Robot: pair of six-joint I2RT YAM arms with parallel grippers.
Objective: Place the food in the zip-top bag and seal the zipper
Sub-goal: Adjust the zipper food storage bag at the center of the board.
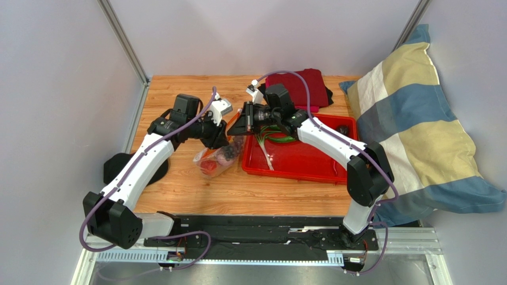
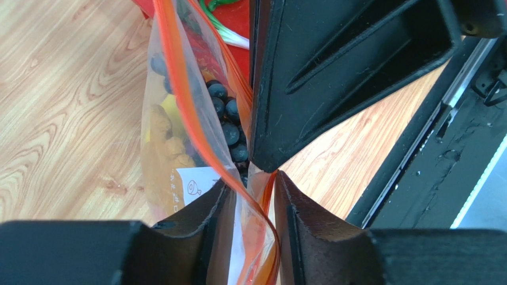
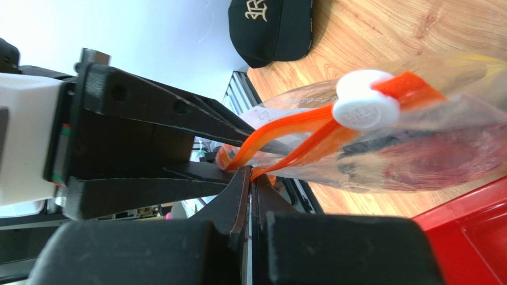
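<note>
The zip-top bag (image 1: 213, 161) lies on the wood beside the red tray, its mouth lifted toward both grippers. Inside it I see a dark grape bunch (image 2: 229, 119), a knobbly yellow piece (image 2: 160, 142) and a red piece (image 1: 208, 167). The orange-red zipper (image 2: 184, 89) runs up from between my left fingers; its white slider (image 3: 364, 104) sits partway along. My left gripper (image 2: 253, 181) straddles the bag's mouth with a gap, the strip curving loosely between the fingers. My right gripper (image 3: 250, 173) is shut on the strip's end, close against the left gripper (image 1: 223, 141).
The red tray (image 1: 309, 163) sits right of the bag, holding green-and-white stalks (image 1: 271, 139) and a dark piece (image 1: 343, 129). A dark red cloth (image 1: 312, 86) lies behind it. A striped pillow (image 1: 416, 124) fills the right side. A black cap (image 3: 271, 29) lies on the wood.
</note>
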